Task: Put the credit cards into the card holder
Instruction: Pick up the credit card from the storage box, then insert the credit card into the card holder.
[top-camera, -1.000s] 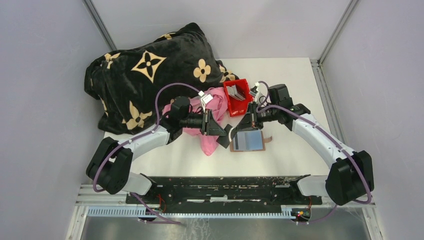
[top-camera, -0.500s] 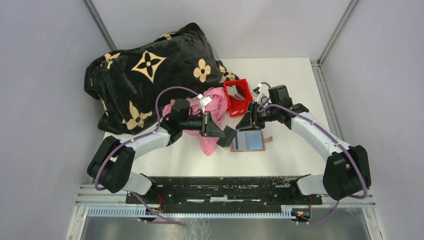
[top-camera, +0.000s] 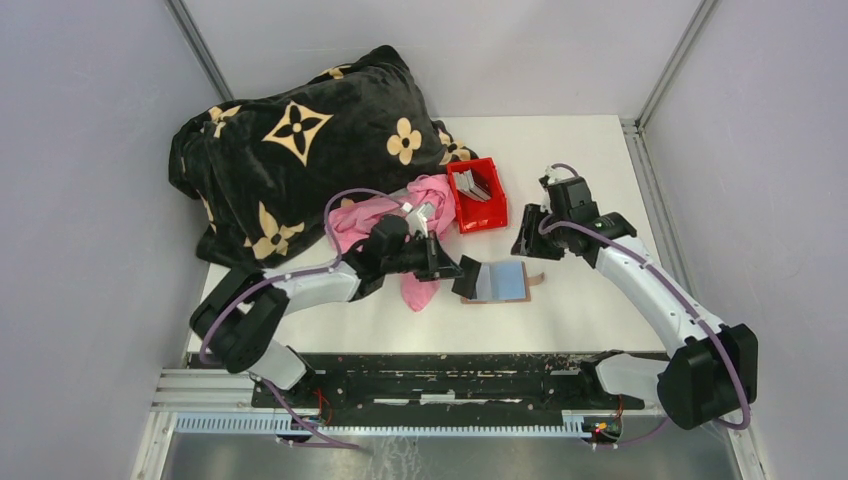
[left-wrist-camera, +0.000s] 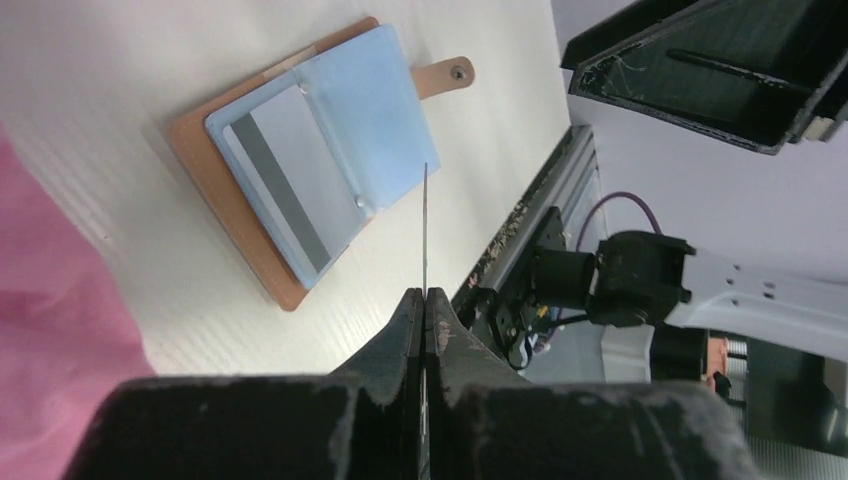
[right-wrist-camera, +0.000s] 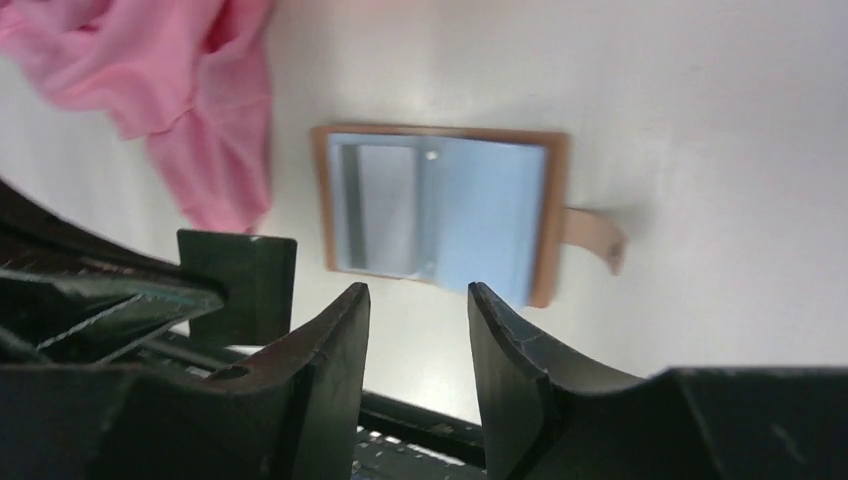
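Backed away from the card holder (top-camera: 503, 283), the right gripper (top-camera: 525, 240) hovers with jaws spread and empty. The left gripper (top-camera: 450, 270) has advanced, pinching a dark card (top-camera: 467, 279) just beside the holder's left edge. The brown leather holder lies open on the table (top-camera: 580, 310), blue sleeves up, a grey striped card (left-wrist-camera: 275, 180) pocketed.

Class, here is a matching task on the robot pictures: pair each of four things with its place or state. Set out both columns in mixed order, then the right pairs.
Column A
1. left pincer
2. right pincer
3. card holder
4. red bin

Column B
a. lies open on the table
b. open, holding nothing
c. contains spare credit cards
d. shut on a dark credit card

Pairs: 1-d, 2-b, 3-a, 4-c
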